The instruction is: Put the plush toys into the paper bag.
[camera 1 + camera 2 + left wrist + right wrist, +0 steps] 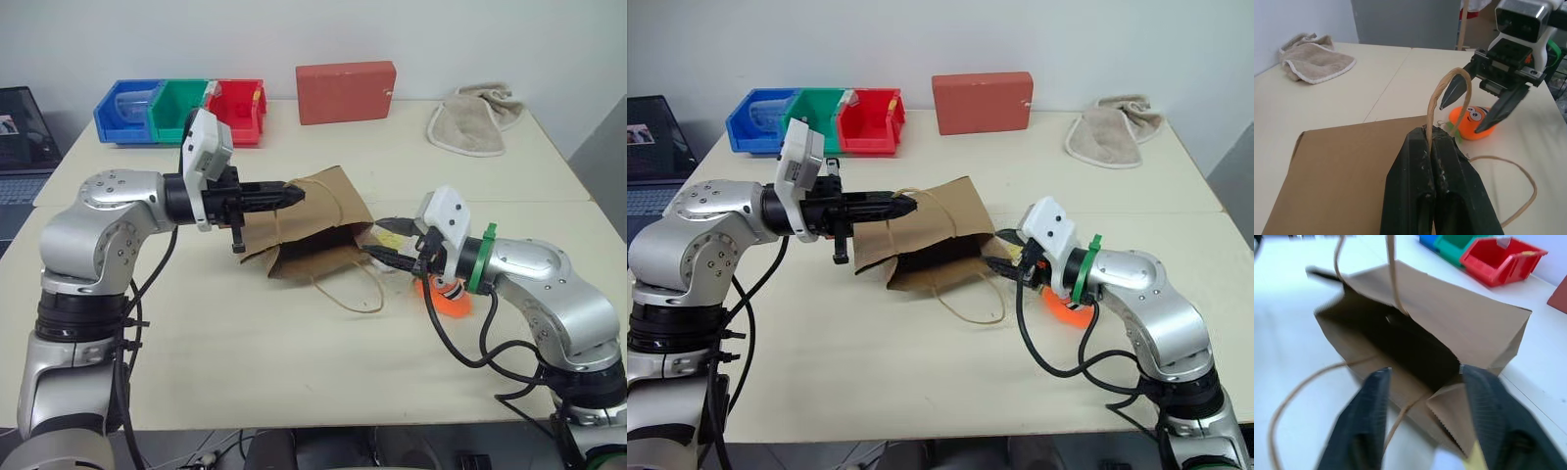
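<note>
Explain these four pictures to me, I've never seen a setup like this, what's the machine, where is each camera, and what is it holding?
This is a humanoid robot with two metal arms, each ending in a two-fingered black gripper. Two pictures come from cameras in its head, looking down over a pale table. The other two come from cameras on its wrists, looking along the fingers.

The left gripper is shut on one handle loop of a brown paper bag, which lies on its side with its mouth open. The right gripper is open and holds nothing; an orange plush toy lies just behind it.

Farther back are blue, green and red bins, a red box and a beige cloth.
</note>
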Robot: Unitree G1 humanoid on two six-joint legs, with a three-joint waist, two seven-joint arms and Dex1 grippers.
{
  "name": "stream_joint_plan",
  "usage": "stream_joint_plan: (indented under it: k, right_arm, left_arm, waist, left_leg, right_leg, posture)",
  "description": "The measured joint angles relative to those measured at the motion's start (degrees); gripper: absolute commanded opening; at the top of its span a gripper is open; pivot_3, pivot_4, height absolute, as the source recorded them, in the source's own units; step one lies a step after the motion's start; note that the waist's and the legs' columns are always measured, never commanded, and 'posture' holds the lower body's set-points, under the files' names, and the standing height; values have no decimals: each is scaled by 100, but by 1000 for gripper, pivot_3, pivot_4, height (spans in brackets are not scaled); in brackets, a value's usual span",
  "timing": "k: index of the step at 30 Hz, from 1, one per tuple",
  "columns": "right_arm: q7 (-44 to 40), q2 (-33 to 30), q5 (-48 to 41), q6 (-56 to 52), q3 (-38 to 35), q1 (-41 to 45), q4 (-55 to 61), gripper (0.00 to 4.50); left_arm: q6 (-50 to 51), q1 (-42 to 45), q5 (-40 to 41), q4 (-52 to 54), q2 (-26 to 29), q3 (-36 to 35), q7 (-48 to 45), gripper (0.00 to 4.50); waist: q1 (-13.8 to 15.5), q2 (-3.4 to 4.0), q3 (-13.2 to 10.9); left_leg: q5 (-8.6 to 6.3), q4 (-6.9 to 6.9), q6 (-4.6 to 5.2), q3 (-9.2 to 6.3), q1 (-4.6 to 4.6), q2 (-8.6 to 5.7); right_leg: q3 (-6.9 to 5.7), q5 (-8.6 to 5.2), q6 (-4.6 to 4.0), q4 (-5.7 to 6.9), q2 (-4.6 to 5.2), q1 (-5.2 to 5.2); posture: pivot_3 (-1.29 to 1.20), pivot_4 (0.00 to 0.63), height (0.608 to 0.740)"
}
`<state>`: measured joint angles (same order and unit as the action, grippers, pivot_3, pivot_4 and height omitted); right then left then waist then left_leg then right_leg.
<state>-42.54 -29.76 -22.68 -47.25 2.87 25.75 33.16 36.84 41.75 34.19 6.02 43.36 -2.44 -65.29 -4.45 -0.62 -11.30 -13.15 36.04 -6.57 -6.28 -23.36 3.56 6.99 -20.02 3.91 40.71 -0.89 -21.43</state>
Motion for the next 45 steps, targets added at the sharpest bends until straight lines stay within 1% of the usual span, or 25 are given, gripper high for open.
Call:
stream_joint_plan:
  k: [2,3,4,6,8,12,16,19,22,24,29,30,33,37,39,41,42,45]
  right_arm:
    - [-47,-191,-61,51,64,-139,92,4203]
    - [-69,-306,-56,83,73,-208,97,4469]
    - [-75,-412,48,187,119,-252,90,4469]
    - [-69,-994,639,694,468,-450,-16,4469]
    - [-53,-1317,1156,1079,734,-595,-297,4469]
    - [40,-1320,1774,1619,1159,-624,-816,4469]
    - [160,-1218,2284,2039,1427,-575,-1400,4469]
    - [341,-975,2707,2403,1588,-238,-1860,3898]
    - [488,-886,3098,2794,1685,-103,-2205,2830]
    - [542,-807,3242,2923,1684,-99,-2323,2043]
    - [646,-671,3335,3055,1617,-103,-2423,159]
    - [656,-654,3338,3070,1586,-106,-2433,39]
    - [619,-698,3277,3067,1369,-114,-2427,39]
    - [179,-1239,2952,2922,791,-239,-2087,39]
    - [-395,-1644,2336,2612,342,-416,-1525,39]
    - [-1104,-2089,1421,2208,-199,-566,-799,39]
    - [-1381,-2205,939,2007,-445,-576,-413,39]
    - [-1616,-2243,136,1495,-610,-576,181,39]
  left_arm:
    - [7,-1,0,31,-11,2,33,0]
    - [10,-7,-1,31,-10,2,55,0]
    - [13,-14,-3,31,-10,2,68,0]
    - [16,-44,-9,33,5,3,78,0]
    - [16,-122,-49,27,52,-1,95,0]
    - [21,-145,-91,-2,70,-93,242,0]
    - [111,-159,-1,59,78,-261,347,0]
    - [151,-222,29,176,64,-241,381,0]
    - [158,-253,76,263,56,-240,402,0]
    - [165,-286,89,264,57,-242,438,0]
    - [172,-282,121,263,54,-242,469,0]
    - [174,-275,134,260,36,-243,474,0]
    - [178,-259,174,239,-7,-241,491,0]
    - [181,-220,197,225,-100,-229,504,0]
    - [181,-166,199,215,-178,-199,491,0]
    - [194,-122,221,206,-266,-174,480,0]
    - [210,-105,239,201,-313,-162,472,0]
    - [270,-43,298,201,-402,-96,455,0]
  waist:
    - [6,0,0]
    - [12,-1,0]
    - [16,-1,0]
    - [40,-1,0]
    - [57,-2,-1]
    - [55,-5,-3]
    - [87,-6,-3]
    - [76,-6,-3]
    - [99,-6,-3]
    - [110,-7,-3]
    - [116,-7,-3]
    - [116,-6,-3]
    - [116,-6,-3]
    - [144,-7,-4]
    - [160,-2,-7]
    - [172,-1,-7]
    - [170,-3,-6]
    - [130,-3,-6]
  left_leg:
    - [0,1,0,0,-2,-2]
    - [0,3,0,1,-2,-3]
    - [0,3,0,1,-2,-3]
    - [0,3,0,1,-2,-4]
    - [0,2,0,4,-2,-4]
    - [0,2,0,5,-2,-2]
    - [0,3,0,5,-3,-3]
    - [1,5,-1,5,-2,-2]
    - [0,4,-1,2,-2,-2]
    - [0,4,-1,2,-2,-2]
    - [1,5,-1,2,-1,-2]
    - [1,6,-1,2,-1,-2]
    - [1,6,-1,2,-2,-4]
    - [0,4,-1,0,-3,-6]
    - [0,3,0,-1,-5,-7]
    - [-1,2,1,-3,-6,-4]
    - [-1,2,1,-7,-4,-2]
    - [0,6,1,-4,0,-2]
  right_leg:
    - [0,0,0,-4,2,1]
    - [0,0,0,-7,3,2]
    - [0,0,0,-7,3,2]
    - [0,0,0,-10,4,2]
    - [2,0,1,-12,3,1]
    - [4,0,0,-11,2,-1]
    - [3,0,0,-12,3,-1]
    - [4,0,0,-8,3,0]
    - [0,0,0,-8,3,1]
    - [0,0,0,-9,3,1]
    - [0,1,-1,-5,3,2]
    - [0,1,-1,-4,3,2]
    - [0,1,-1,-4,4,2]
    - [-2,1,-1,-6,5,1]
    - [-3,1,-1,-8,6,2]
    - [-6,1,-1,-13,5,4]
    - [-9,1,-1,-15,4,10]
    - [-5,1,-1,-15,4,15]
  posture:
    - [0,150,740]
    - [0,150,740]
    - [0,150,740]
    - [0,150,740]
    - [0,150,740]
    - [0,150,740]
    - [0,150,740]
    - [0,150,740]
    - [0,150,740]
    - [0,150,740]
    - [0,150,740]
    - [0,150,740]
    - [0,150,740]
    - [0,150,740]
    - [0,150,740]
    - [0,150,740]
    - [0,150,740]
    - [0,150,740]
